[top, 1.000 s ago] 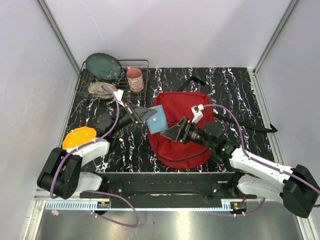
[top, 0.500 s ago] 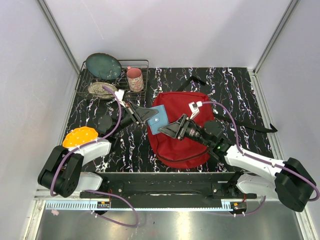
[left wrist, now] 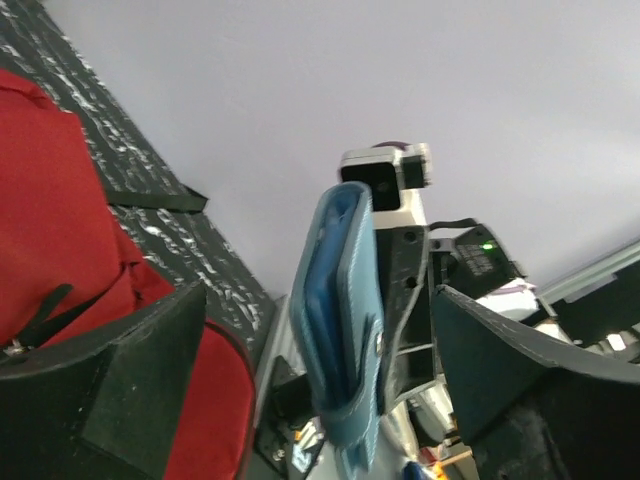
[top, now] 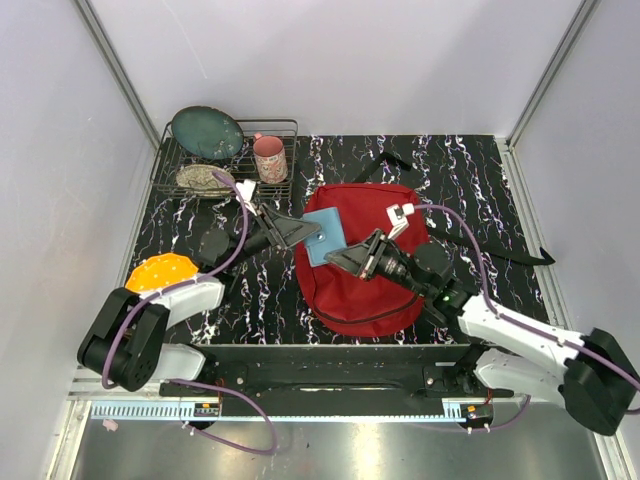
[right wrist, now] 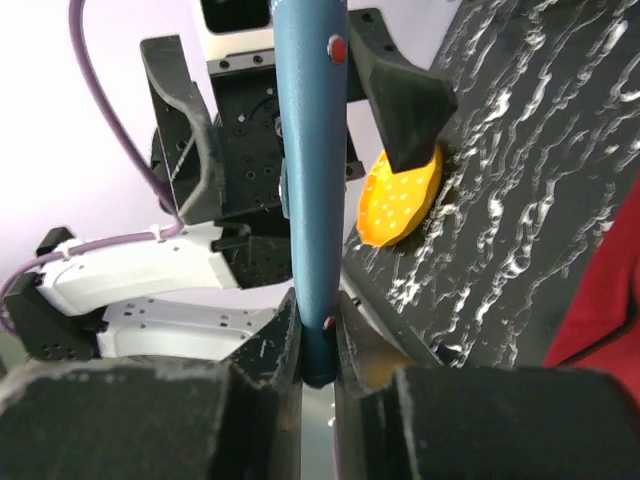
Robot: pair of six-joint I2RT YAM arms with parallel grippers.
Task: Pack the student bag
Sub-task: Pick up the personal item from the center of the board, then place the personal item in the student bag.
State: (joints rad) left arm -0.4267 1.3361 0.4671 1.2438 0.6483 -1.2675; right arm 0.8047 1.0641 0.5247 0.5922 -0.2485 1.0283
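Note:
The student bag is a large red backpack lying flat on the black marbled table, also seen at the left of the left wrist view. A blue snap-button wallet hangs edge-up over the bag's left side. My right gripper is shut on the wallet's lower edge, with both pads pressed against it. My left gripper stands open around the wallet, its fingers well apart from the wallet on either side.
A wire rack at the back left holds a dark green plate, a patterned dish and a pink mug. An orange perforated disc lies at the left. Black bag straps trail to the right.
My left gripper has let go of the blue wallet and spread wide. My right gripper has closed on the wallet, which has shifted slightly right over the bag.

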